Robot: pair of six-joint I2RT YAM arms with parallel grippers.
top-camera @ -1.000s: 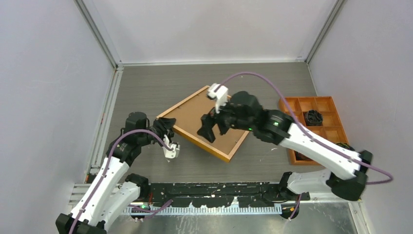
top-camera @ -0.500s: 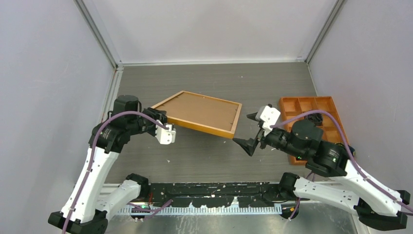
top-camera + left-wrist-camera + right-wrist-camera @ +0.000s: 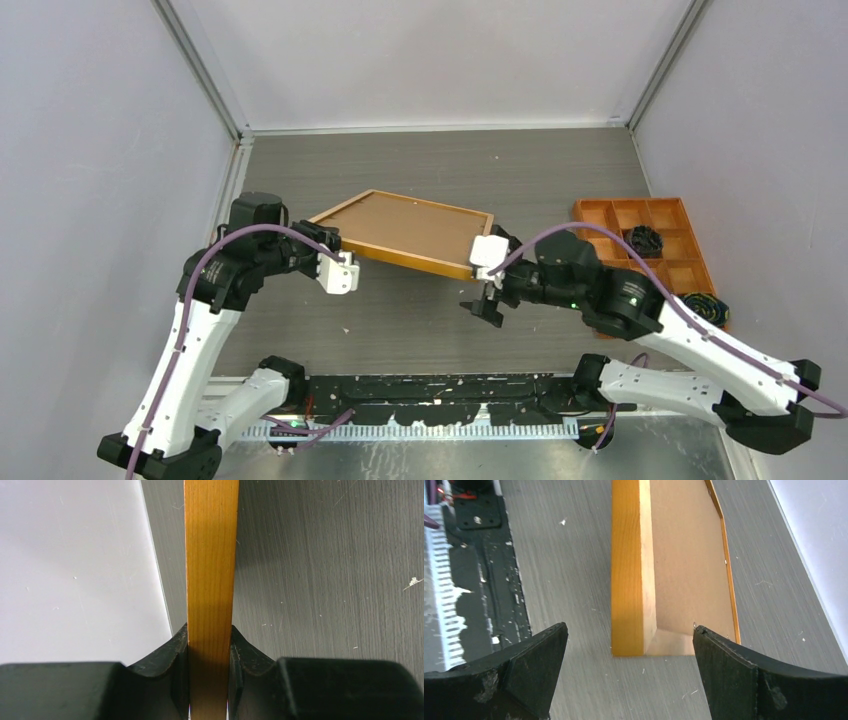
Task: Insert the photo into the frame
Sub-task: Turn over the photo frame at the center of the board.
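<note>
The frame [image 3: 405, 232] has a thin orange-brown wooden border and faces down, with a brown backing board [image 3: 686, 565] showing in it. It is tilted, the whole of it lifted off the table. My left gripper [image 3: 322, 243] is shut on its left edge; the left wrist view shows the wooden rail [image 3: 210, 570] clamped between my fingers [image 3: 172, 680]. My right gripper [image 3: 487, 292] is open just in front of the frame's near right corner [image 3: 629, 580], not touching it. The photo is out of view.
An orange compartment tray [image 3: 600, 215] stands at the right with black items [image 3: 644, 240] in it and another black item [image 3: 705, 308] at its near end. A black rail [image 3: 430, 390] runs along the table's near edge. Grey walls enclose the table.
My left gripper has lifted and turned the frame. My right gripper left the frame's middle, swung out right, and now sits open at its near right corner.
</note>
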